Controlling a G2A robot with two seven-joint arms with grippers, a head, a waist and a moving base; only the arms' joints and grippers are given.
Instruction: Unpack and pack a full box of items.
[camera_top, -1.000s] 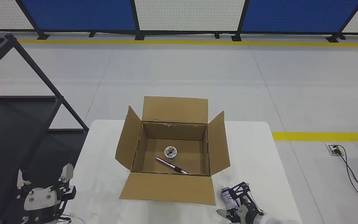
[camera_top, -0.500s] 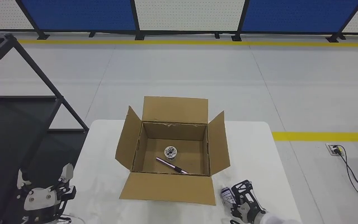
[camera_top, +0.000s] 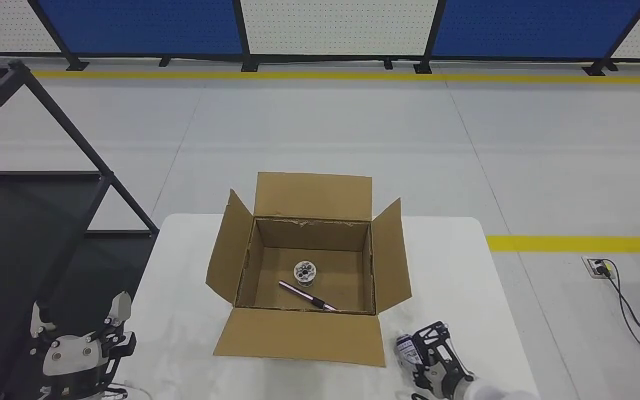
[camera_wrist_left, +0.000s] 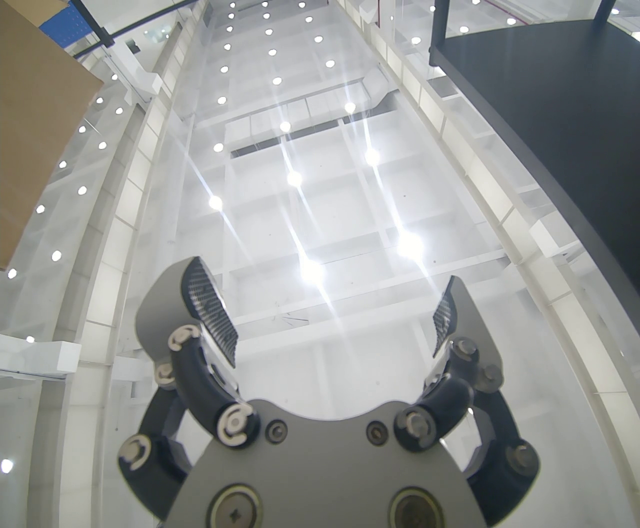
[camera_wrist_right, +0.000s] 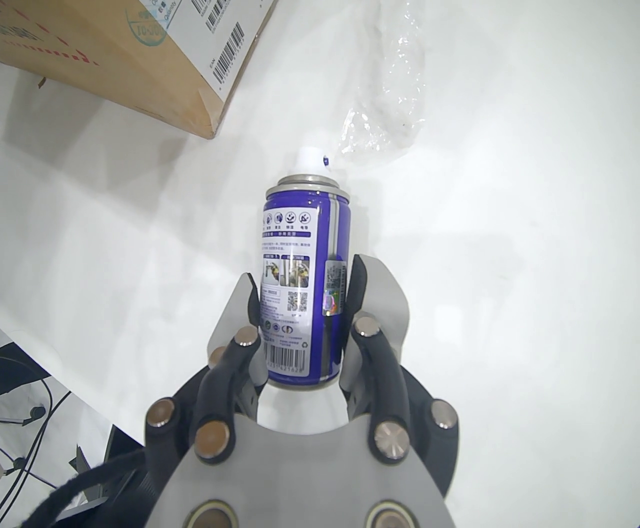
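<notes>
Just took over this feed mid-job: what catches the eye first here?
The right gripper is shut on a blue metal spray can, just off the near right corner of the open brown cardboard box in the middle of the white table. In the box lie a small round metal part and a dark slim pen-like rod; crumpled clear plastic film lies by the can's nozzle.

A white bench (camera_top: 170, 300) stands on a pale floor crossed by a yellow line (camera_top: 300, 73), with blue and white partition panels (camera_top: 130, 25) behind. A black frame (camera_top: 60, 130) rises at one side. A floor socket (camera_top: 597, 267) lies opposite. Crumpled clear film (camera_wrist_right: 385, 115), perhaps a bag, lies on the bench
</notes>
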